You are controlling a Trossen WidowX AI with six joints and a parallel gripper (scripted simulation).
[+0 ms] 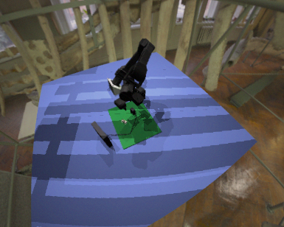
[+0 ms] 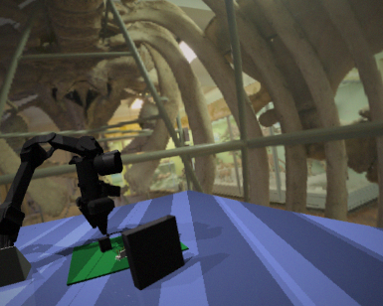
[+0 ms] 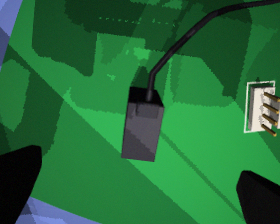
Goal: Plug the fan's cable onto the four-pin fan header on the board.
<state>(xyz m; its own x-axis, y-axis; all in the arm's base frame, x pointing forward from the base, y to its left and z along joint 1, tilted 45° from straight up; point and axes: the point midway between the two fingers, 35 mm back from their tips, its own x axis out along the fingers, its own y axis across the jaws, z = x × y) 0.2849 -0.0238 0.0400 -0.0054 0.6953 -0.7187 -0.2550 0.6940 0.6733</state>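
Note:
The green board (image 1: pixel 145 130) (image 2: pixel 84 268) (image 3: pixel 78 43) lies flat on the blue striped table (image 1: pixel 101 177). The dark grey plug (image 1: pixel 133 110) (image 2: pixel 104 243) (image 3: pixel 143 129) rests on the board, with its black cable (image 3: pixel 191 32) running off toward the fan. The white four-pin header (image 1: pixel 124 121) (image 3: pixel 263 106) stands on the board a short way from the plug, with nothing on it. The black fan (image 1: pixel 101 133) (image 2: pixel 153 250) sits just off the board's edge. My gripper (image 1: pixel 130 101) (image 2: pixel 102 229) (image 3: pixel 143 170) is open and empty, hovering just above the plug, one finger to each side.
The arm's base (image 2: pixel 2 265) stands at the far side of the table. The fan stands upright close to the board in the exterior view. The table's edges drop off to a wooden floor (image 1: pixel 241 184).

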